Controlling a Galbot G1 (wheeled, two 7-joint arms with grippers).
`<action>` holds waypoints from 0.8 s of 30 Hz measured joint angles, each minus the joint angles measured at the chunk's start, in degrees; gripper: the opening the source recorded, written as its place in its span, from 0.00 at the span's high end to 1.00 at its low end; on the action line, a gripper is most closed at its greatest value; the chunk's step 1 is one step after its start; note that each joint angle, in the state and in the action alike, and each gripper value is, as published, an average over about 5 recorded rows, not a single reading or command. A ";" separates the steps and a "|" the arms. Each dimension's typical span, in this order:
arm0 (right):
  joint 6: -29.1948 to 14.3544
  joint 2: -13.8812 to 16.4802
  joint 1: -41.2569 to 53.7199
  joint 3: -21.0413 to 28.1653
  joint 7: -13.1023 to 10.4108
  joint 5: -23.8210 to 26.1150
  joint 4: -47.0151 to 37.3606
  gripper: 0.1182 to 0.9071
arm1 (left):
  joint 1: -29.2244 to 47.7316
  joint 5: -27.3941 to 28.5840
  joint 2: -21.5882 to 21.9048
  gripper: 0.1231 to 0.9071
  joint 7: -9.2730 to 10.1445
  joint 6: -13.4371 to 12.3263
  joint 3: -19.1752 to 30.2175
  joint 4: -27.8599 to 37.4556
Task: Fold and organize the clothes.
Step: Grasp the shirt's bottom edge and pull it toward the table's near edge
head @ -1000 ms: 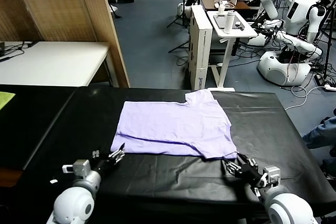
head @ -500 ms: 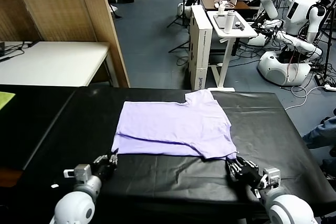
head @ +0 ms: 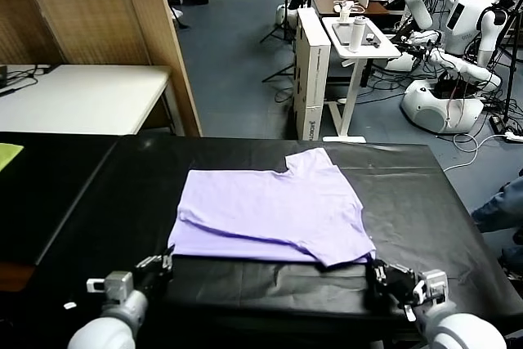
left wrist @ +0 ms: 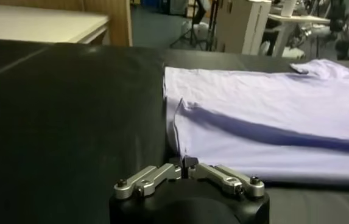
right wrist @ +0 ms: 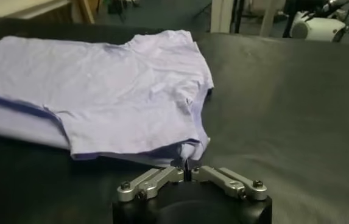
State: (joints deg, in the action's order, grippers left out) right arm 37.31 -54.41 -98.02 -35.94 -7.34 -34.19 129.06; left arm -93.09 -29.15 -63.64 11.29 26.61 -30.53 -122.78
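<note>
One T-shirt (head: 274,214), light lavender, thin, short-sleeved, lay in the centre of the head frame, folded with an upper layer over a lower one, a sleeve pointing toward the upper right; over the last second its near edge had come down the frame toward the robot, and the lower-right corner had been drawn out to a point; the whole cloth sat lower and a little skewed against its earlier place.

Left gripper (head: 158,267), lower left of the head frame, fingers closed to a tip at the shirt's near-left corner; the wrist view showed the tip (left wrist: 185,165) meeting the cloth edge; whether cloth was actually pinched could not be told; it had retreated down the frame since a second before.

Right gripper (head: 386,275), lower right, fingers likewise closed, tip (right wrist: 186,165) at the near-right corner; grasp equally uncertain; also withdrawn toward the robot.

Judgement: both arms appeared to be dragging the near hem toward themselves, probably to square or tension the shirt ahead of a further fold; folding partly done.

Black table (head: 425,194), cloth-covered, creased under the near edge; yellow-green sheet (head: 8,153) at far left; white table (head: 82,96) and wooden partition (head: 90,10) upper left; white cart (head: 359,38) and several white robots (head: 458,30) upper right, on a blue-grey floor.
</note>
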 joint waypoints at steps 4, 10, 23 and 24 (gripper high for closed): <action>0.05 -0.49 -1.72 -0.22 -0.30 0.19 1.43 0.95 | -3.79 0.24 0.41 0.95 0.11 0.00 -1.20 -2.45; 0.73 -1.59 -3.68 -0.34 -0.70 0.34 3.07 0.82 | -7.60 0.35 0.33 0.95 0.35 -0.06 -2.17 -4.33; 4.48 -1.53 -7.24 -4.34 -1.94 -2.76 9.73 0.01 | -9.90 -1.08 -0.67 0.21 5.00 3.35 -3.87 -7.62; 4.38 -1.26 -6.80 -4.92 -1.93 -3.86 10.02 0.01 | -9.86 -1.18 -0.68 0.14 5.10 3.72 -4.23 -8.01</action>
State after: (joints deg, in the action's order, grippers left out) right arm 41.68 -55.68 -104.82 -40.86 -9.27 -38.05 139.09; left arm -102.95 -30.32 -64.32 16.39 30.33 -34.76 -130.79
